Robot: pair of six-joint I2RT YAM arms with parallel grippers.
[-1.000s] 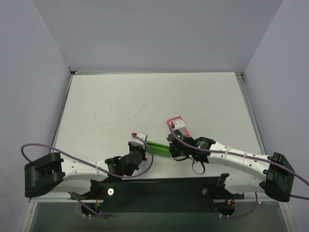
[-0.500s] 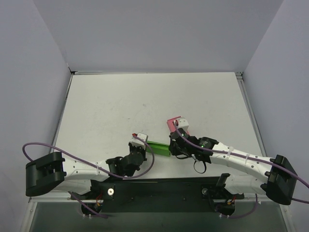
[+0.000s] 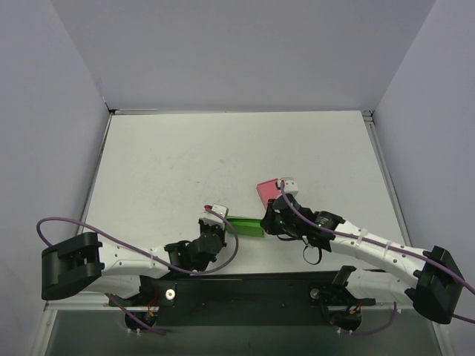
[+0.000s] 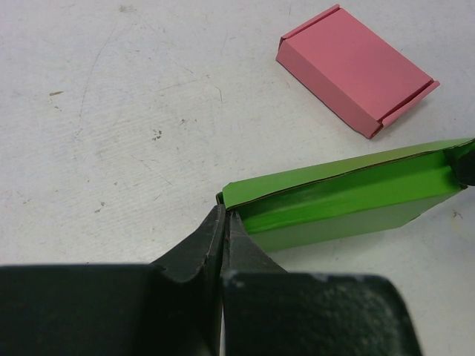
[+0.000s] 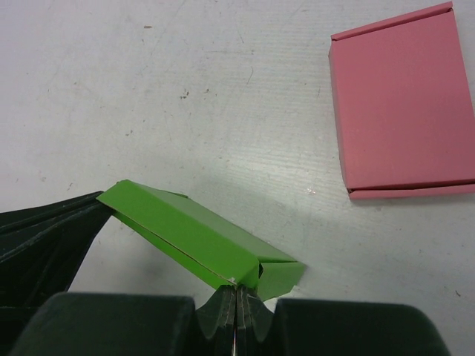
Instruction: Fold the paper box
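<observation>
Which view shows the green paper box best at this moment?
Left wrist: the paper box shows nearly full length, its inner fold visible, the left gripper pinching one end. Right wrist shows only its outer face. Top shows only a thin green strip.

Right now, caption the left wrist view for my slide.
Left tool pinches green box corner; pink box lies beyond.
</observation>
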